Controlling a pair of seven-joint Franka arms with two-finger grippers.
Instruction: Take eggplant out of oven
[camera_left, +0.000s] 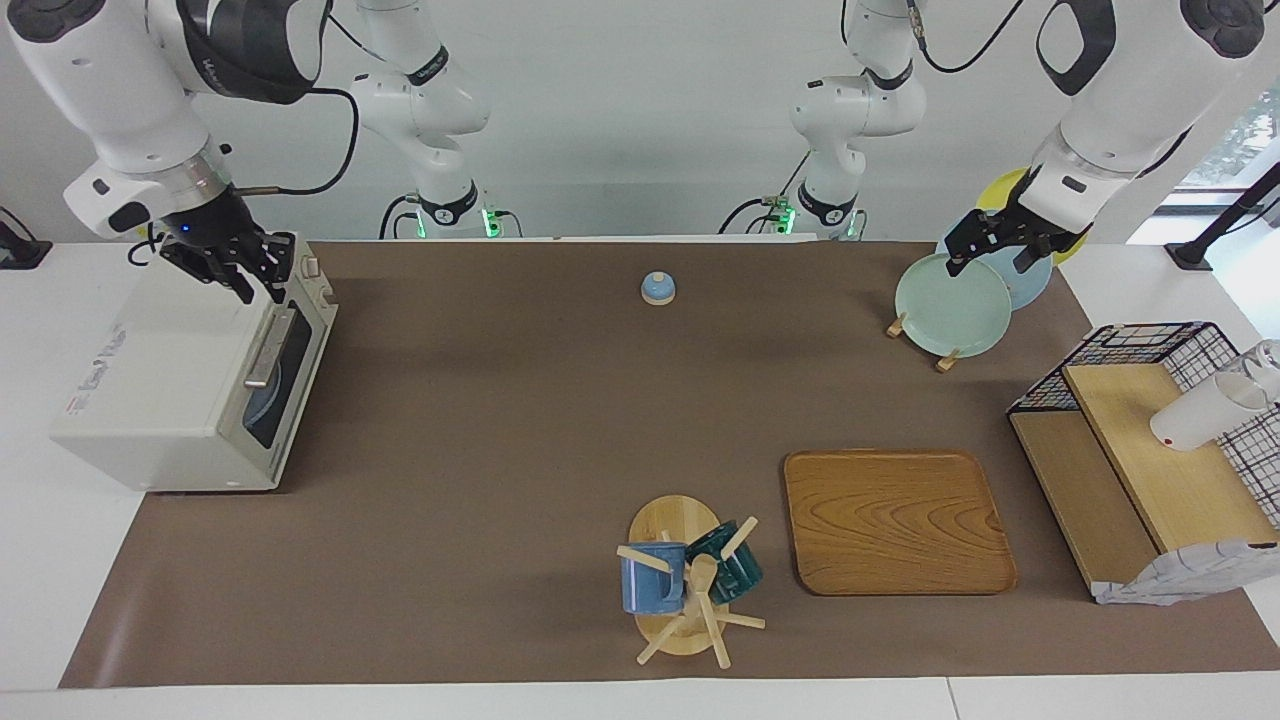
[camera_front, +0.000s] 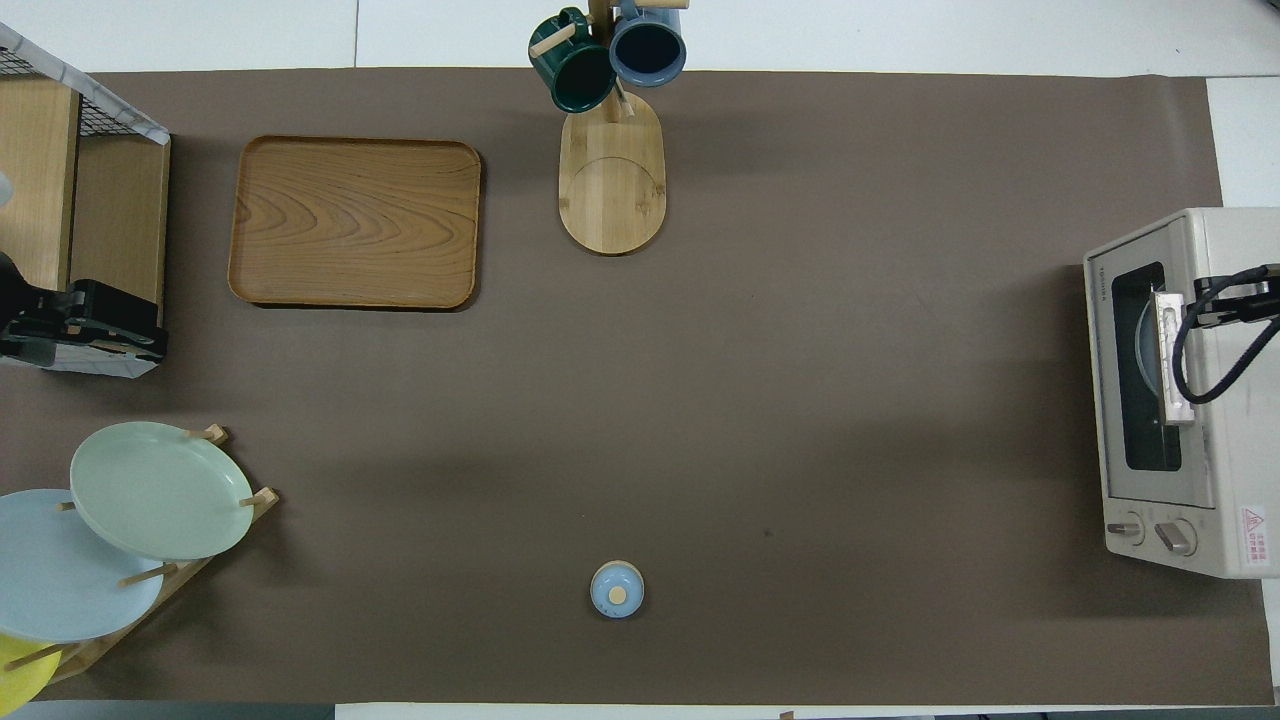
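Two Franka arms stand at the bench, and the job has barely begun. Set at the right arm's end of the bench, the oven (camera_left: 190, 385) has its dark glass door shut and its metal bar handle (camera_left: 268, 347) untouched. The right gripper (camera_left: 245, 272) hangs over the oven's top near the front edge, just above that handle — jaws nearly closed and still closing, holding nothing. No eggplant shows in either view; something pale and round sits behind the glass, but what lies on it cannot be made out, so the eggplant is judged to be inside.

At the left arm's end, the left gripper (camera_left: 995, 245) waits in the air over the plate rack (camera_left: 945, 355), by the green plate (camera_left: 952, 303); its jaws are open. A wooden tray (camera_left: 897, 520), a mug tree (camera_left: 685, 585) near the bench's edge farthest from the robots, a small blue lidded dish (camera_left: 658, 288) near the robots' edge and a wire basket (camera_left: 1150, 360) at the left arm's end complete the scene.

Every step is left, by this reading — pull the door down, reach in, grasp the eggplant, bring it out to the bench.
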